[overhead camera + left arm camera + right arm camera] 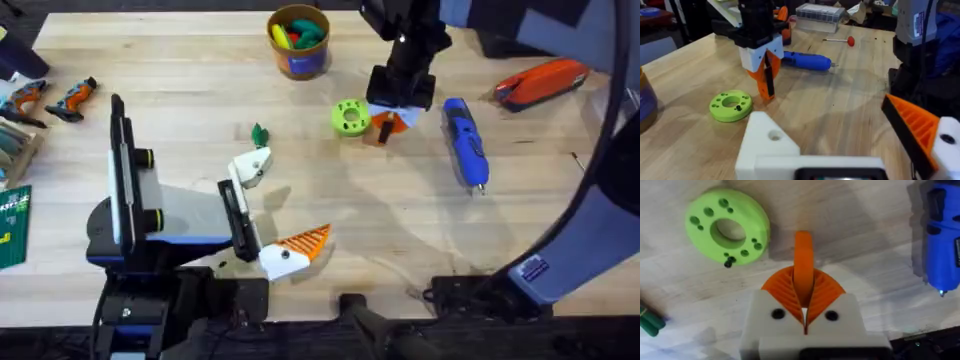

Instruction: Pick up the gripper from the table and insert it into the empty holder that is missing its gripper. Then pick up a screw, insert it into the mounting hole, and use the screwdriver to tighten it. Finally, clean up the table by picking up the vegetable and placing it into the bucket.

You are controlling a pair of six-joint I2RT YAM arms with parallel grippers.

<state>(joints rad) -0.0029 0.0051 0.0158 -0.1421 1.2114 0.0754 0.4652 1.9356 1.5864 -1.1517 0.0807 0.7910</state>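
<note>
The lime-green ring [349, 117] served as the landmark on the wooden table [200, 90]. Far to the left of the ring and nearer to the arm bases, the left arm lay low on the table. Its gripper [268, 214] was spread wide. One finger was the plain white holder [251, 166] with an empty mounting hole, and the other finger [295, 250] carried an orange ribbed pad. The two fingers were well apart and held nothing.

The vegetable [259, 134], a small dark green bundle, lay on the table to the left of the ring, between the ring and the white holder. The bucket [299, 42] stood behind the ring, a little to its left, with coloured pieces inside it.

Just to the right of the ring, the right gripper [804, 311] pointed down at the table. Its orange ribbed pads were pressed on the small orange gripper [803, 260], which stuck out beyond the fingertips and was close beside the ring but not touching it. I could not tell if the piece touched the table.

The blue screwdriver [465, 142] lay farther right of the ring, past the right gripper. An orange and grey tool [541, 82] lay still farther to the right.
</note>
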